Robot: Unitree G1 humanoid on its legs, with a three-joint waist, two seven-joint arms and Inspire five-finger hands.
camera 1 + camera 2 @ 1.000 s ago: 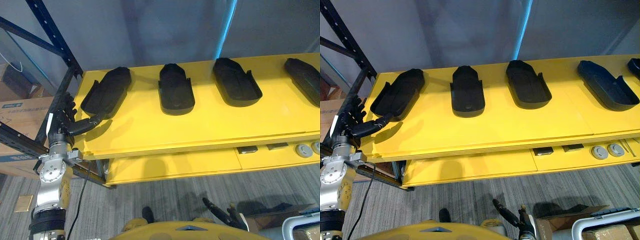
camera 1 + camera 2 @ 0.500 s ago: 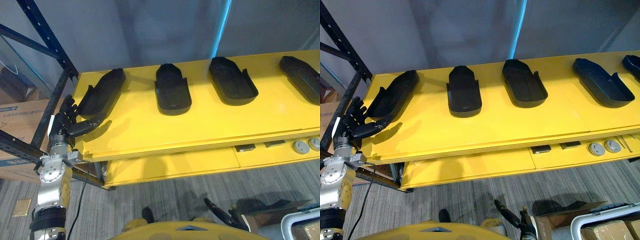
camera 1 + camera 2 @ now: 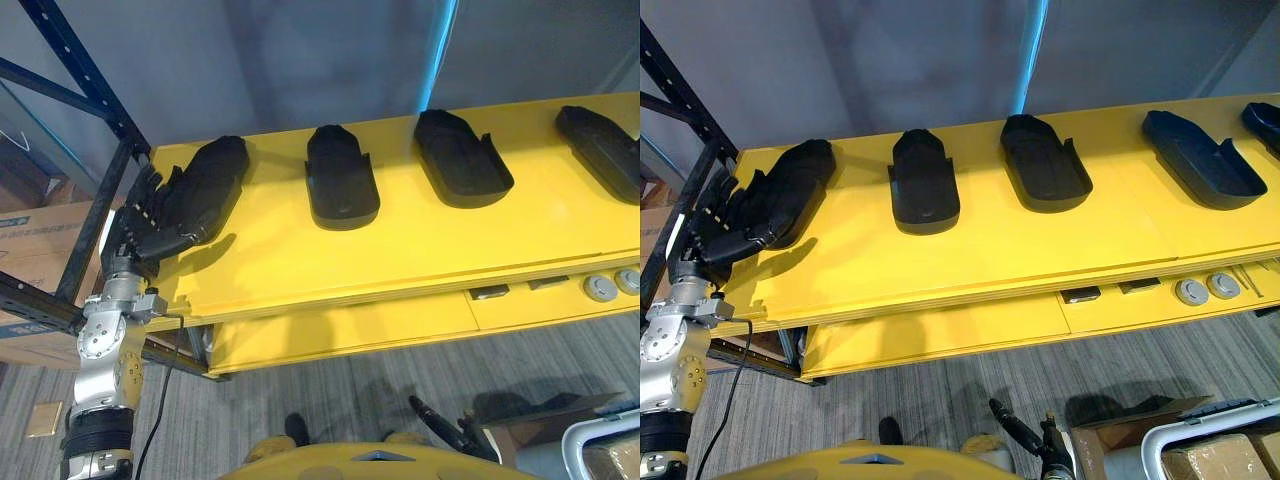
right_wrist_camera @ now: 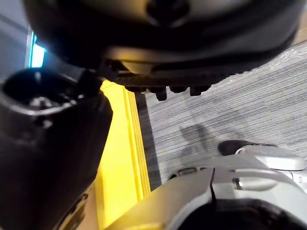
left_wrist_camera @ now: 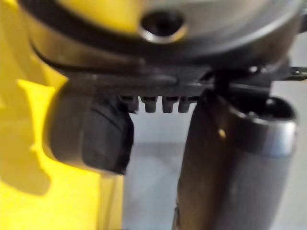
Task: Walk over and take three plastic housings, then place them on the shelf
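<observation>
Several black plastic housings lie in a row on the yellow shelf top [image 3: 400, 250]: the leftmost housing [image 3: 218, 172], a second housing [image 3: 341, 178], a third housing [image 3: 460, 160] and a fourth housing [image 3: 605, 150]. My left hand [image 3: 148, 222] is at the shelf's left corner, its straight, spread fingers along the left side of the leftmost housing and its thumb across the near end. My right hand [image 3: 445, 425] hangs low over the floor in front of the shelf, fingers relaxed and holding nothing.
A dark blue rack upright [image 3: 85, 90] stands just left of the shelf, with cardboard boxes [image 3: 35, 235] behind it. Round fittings [image 3: 600, 288] sit on the lower level at the right. A white bin rim [image 3: 600, 445] is at the bottom right.
My left hand has risen from the shelf's front corner and moved forward to the left side of the leftmost housing. The housings have not moved; the view shifted slightly.
</observation>
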